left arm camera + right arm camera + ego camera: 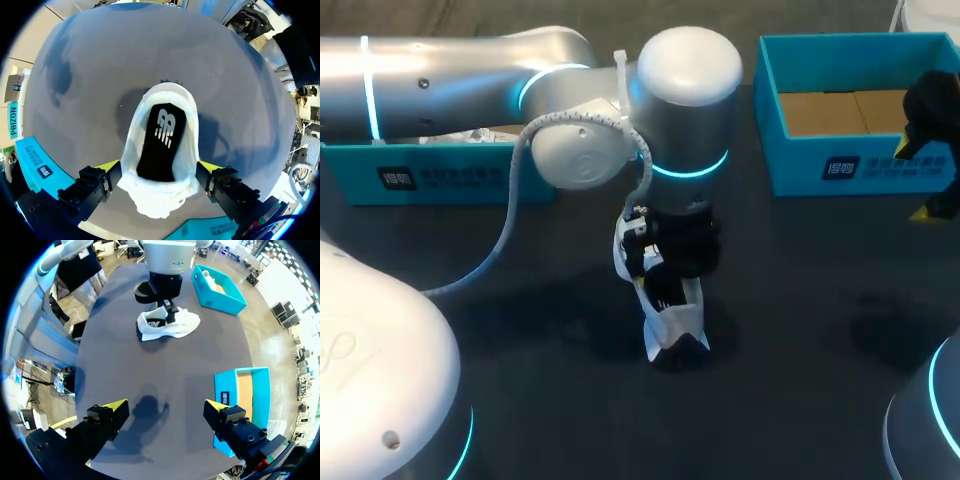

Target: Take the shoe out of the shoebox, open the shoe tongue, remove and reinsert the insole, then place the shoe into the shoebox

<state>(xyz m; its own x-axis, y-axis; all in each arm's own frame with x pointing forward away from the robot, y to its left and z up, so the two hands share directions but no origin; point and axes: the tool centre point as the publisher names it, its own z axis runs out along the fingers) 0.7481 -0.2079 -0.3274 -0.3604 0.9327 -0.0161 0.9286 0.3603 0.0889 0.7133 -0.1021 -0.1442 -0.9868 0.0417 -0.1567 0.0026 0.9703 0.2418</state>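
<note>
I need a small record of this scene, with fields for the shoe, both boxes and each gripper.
shoe: white shoe on the table, outside both boxes
shoe opening: black part shows inside; insole or tongue, cannot tell
left gripper: down at the shoe; grip not clear
right gripper: open, empty, over bare table
right box: open, brown floor, no shoe inside
left box: partly hidden by the left arm
</note>
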